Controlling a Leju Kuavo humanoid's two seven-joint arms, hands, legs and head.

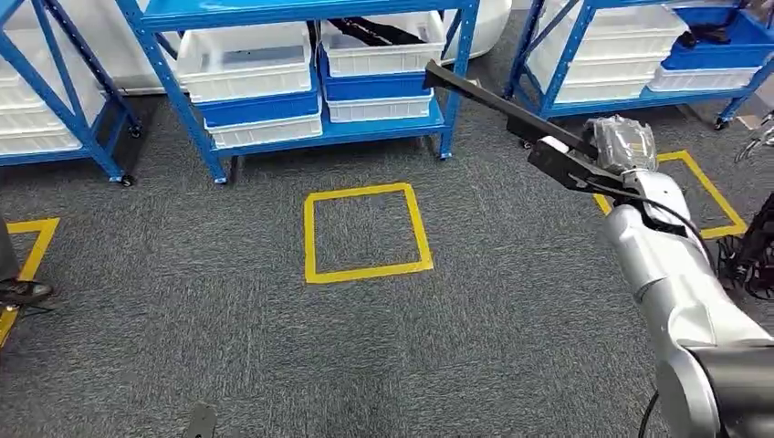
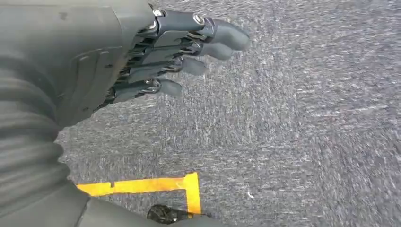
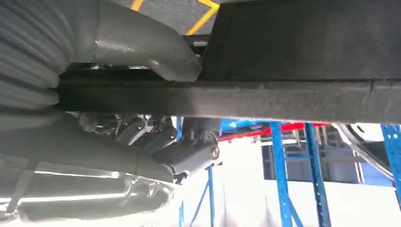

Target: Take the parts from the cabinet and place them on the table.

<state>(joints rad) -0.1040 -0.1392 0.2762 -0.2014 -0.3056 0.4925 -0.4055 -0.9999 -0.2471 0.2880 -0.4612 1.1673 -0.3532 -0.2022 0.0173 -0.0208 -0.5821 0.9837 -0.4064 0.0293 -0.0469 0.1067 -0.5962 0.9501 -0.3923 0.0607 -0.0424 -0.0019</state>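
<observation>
My right hand (image 1: 613, 155) grips a long black part (image 1: 497, 102) that juts up and to the left toward the blue cabinet (image 1: 301, 18). In the right wrist view the part (image 3: 265, 97) runs as a dark bar across the picture, with the thumb (image 3: 142, 45) pressed on it and the fingers (image 3: 184, 151) curled beneath. More black parts (image 1: 383, 32) lie in a white bin on the cabinet. My left hand (image 2: 189, 45) hangs over grey carpet, fingers apart and holding nothing.
Blue racks (image 1: 630, 55) with white bins (image 1: 246, 59) and blue bins line the far side. A yellow taped square (image 1: 365, 233) marks the carpet in front, another (image 1: 703, 196) lies at the right behind my arm. A shoe (image 1: 20, 292) shows at the left edge.
</observation>
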